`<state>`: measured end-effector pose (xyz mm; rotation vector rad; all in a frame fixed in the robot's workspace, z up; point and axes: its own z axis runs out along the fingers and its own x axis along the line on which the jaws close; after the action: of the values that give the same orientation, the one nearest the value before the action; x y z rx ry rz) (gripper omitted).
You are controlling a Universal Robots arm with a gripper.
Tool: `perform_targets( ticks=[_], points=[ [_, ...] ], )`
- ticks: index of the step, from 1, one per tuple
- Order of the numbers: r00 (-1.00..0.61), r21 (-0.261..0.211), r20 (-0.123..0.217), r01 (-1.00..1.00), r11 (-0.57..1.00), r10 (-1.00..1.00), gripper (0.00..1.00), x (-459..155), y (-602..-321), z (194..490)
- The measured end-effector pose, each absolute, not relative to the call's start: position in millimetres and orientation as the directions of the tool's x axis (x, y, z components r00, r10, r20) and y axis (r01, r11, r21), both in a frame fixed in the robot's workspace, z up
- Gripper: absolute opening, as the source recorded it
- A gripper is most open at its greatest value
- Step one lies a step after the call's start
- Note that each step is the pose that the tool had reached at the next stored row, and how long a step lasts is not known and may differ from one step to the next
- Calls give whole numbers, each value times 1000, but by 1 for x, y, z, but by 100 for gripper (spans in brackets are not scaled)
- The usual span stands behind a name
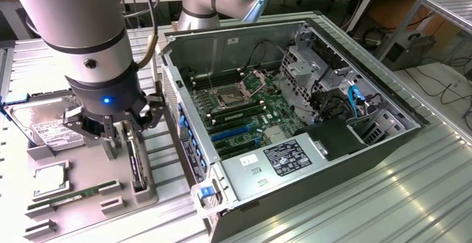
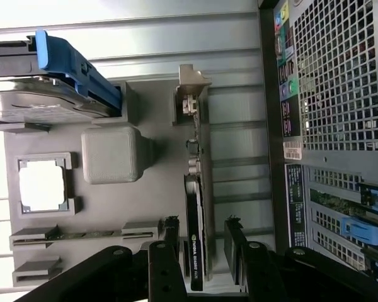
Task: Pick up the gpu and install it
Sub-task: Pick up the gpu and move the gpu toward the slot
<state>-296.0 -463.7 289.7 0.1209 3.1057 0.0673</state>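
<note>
- The gripper [image 2: 201, 250] of the grey robot arm [image 1: 81, 27] is placed low over the grey plastic holder tray [image 1: 88, 165], which is seen at the exterior view's left, beside the open black computer case [image 1: 295, 199]
- The gpu [image 2: 197, 214], a slim black rectangular card with a silver metal bracket [image 2: 192, 94] at one end, is seated upright on its long edge in a slot of this tray, just beside the outer wall of the case
- The black fingers [image 2: 171, 239] are held apart, one on each side of the card near the end away from the bracket; a narrow gap is seen on both sides, so the card is judged to be straddled but not clamped
- The approach is therefore judged as still under way, and the grasp is not yet made and the card is not lifted from its slot
- The whole installing part is left: inside the case the green motherboard [image 1: 273, 110] is exposed, and no card is seen standing in its blue expansion slots [image 1: 232, 134]
- The other parts on the tray are untouched: the silver hard drive with a white label [image 1: 46, 128], the square silver processor [image 1: 50, 175] and the narrow green memory stick [image 1: 74, 194] are found in their own places
- The task is judged to be at an early stage, with nothing held at this moment
</note>
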Motion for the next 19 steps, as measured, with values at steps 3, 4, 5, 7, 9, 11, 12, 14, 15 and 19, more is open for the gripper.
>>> perform_targets(
  ticks=[3,4,5,7,9,11,12,14,15,19],
  points=[
    [-996,44,-31,77,996,78,42,-296,-464,282],
    [-996,44,-31,77,996,78,42,-296,-464,280],
    [-996,44,-31,77,996,78,42,-296,-464,278],
    [-996,45,-31,77,996,78,42,-296,-464,273],
    [-996,45,-31,77,996,78,42,-296,-464,268],
    [-996,45,-31,77,996,78,42,-296,-464,264],
    [-996,45,-31,77,996,78,42,-296,-464,263],
    [-996,45,-31,77,996,79,42,-296,-464,258],
    [-996,44,-31,78,996,79,42,-296,-464,255],
    [-996,45,-31,79,996,80,42,-297,-463,249]
  ],
)
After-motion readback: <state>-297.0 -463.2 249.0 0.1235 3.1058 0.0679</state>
